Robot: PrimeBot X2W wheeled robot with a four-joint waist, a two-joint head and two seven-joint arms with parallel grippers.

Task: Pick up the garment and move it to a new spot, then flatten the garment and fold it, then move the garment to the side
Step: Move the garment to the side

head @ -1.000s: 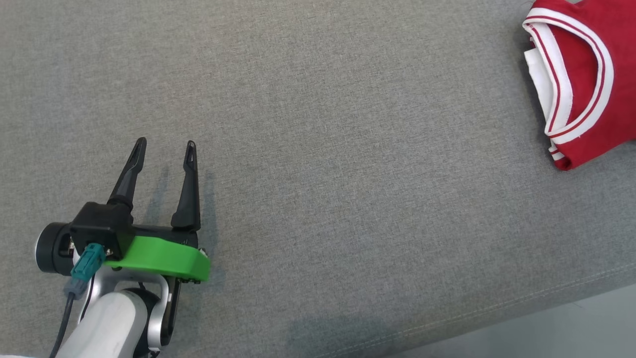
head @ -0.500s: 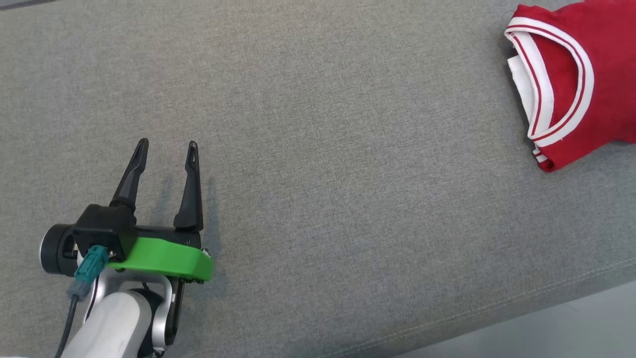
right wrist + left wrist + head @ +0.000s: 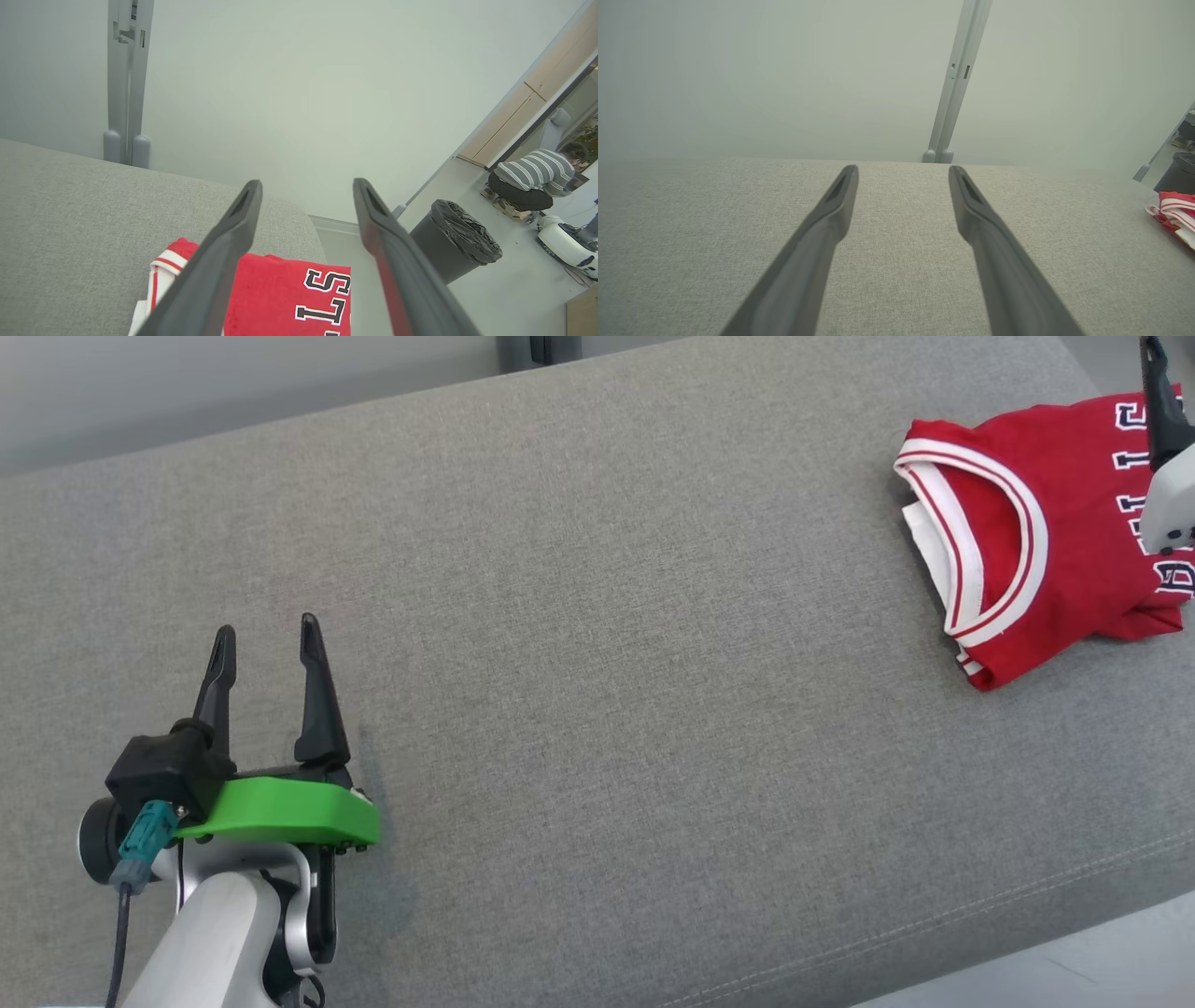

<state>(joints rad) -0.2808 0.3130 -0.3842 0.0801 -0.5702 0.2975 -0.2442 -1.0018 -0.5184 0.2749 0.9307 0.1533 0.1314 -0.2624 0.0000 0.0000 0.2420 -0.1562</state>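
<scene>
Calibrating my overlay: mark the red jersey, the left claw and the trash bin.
red jersey (image 3: 1083, 513): head view, red chest fabric.
left claw (image 3: 266, 623): head view, midway between its fingertips.
trash bin (image 3: 460, 235): right wrist view, black bag liner.

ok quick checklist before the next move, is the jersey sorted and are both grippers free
1. left gripper open, nothing between its fingers, over bare cushion: ok
2. right gripper open, nothing held: ok
3. jersey folded, lying at the cushion's right end: ok
4. whole jersey on the cushion: cannot tell, the edge of the head view cuts off its far side
5. right gripper clear of the jersey: cannot tell, it is over the cloth but the gap is not shown
6. person crouched past the bin, away from both arms: ok
</scene>
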